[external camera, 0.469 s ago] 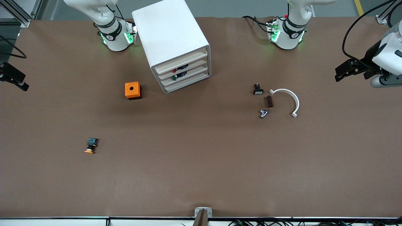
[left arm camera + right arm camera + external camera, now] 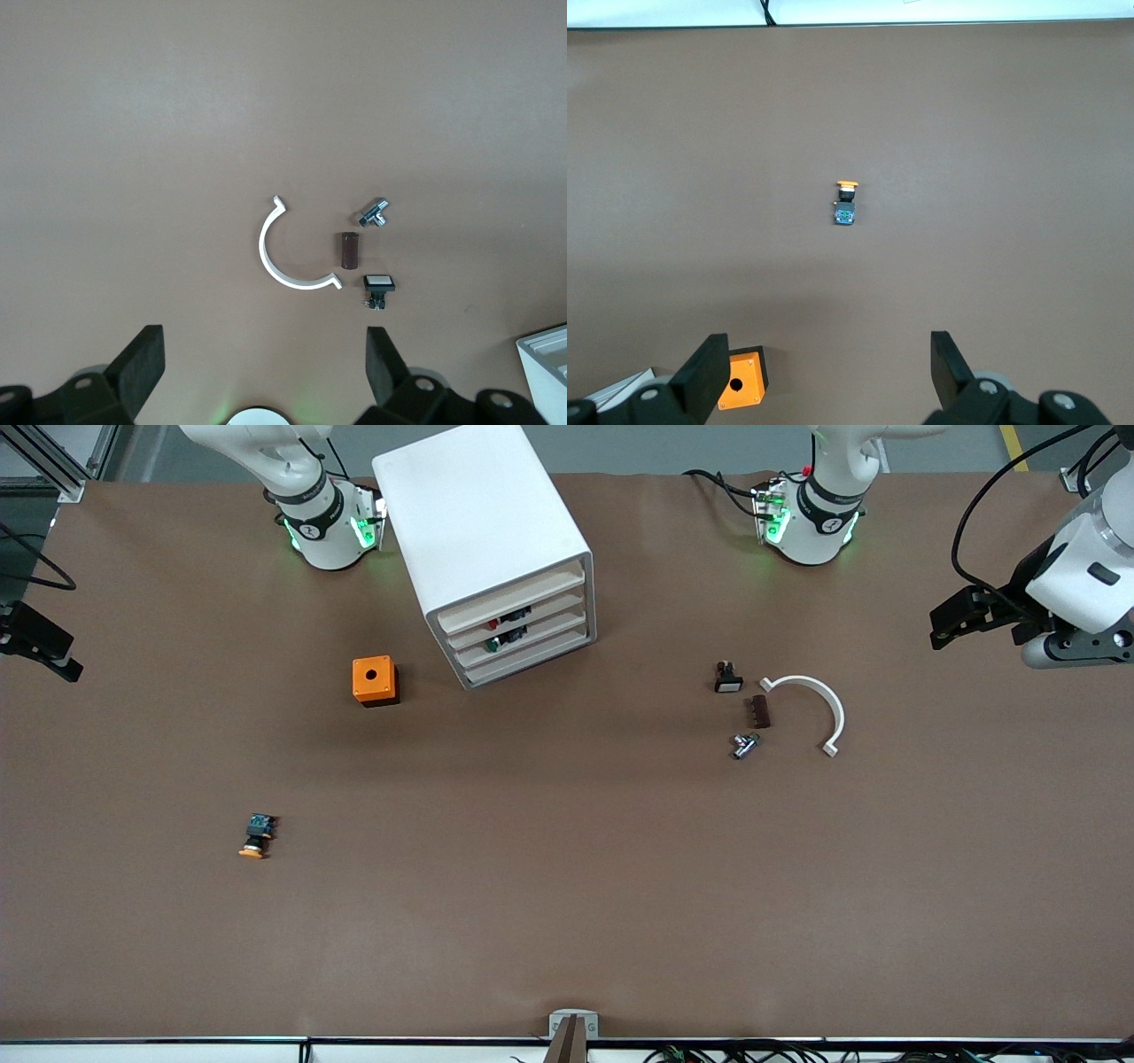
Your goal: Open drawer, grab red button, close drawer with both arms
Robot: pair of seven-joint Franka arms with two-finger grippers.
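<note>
Opening step, not yet begun: we see both the left gripper (image 2: pixel 941 627) and right gripper (image 2: pixel 55 657) wide open and empty (well apart from the cabinet (image 2: pixel 483 540)); next, we judge, one must reach the shut drawer (image 2: pixel 518 615).

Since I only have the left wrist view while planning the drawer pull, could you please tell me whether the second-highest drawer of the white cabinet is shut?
Observer: Yes, the shallow white plastic drawer, second-highest in the tall white cabinet, is shut; a red-capped push button shows through its front.
Operator: Thank you. Where is the right tool?
Observer: The right tool hangs open over the right arm's end of the table; the left tool hangs open over the left arm's end.
</note>
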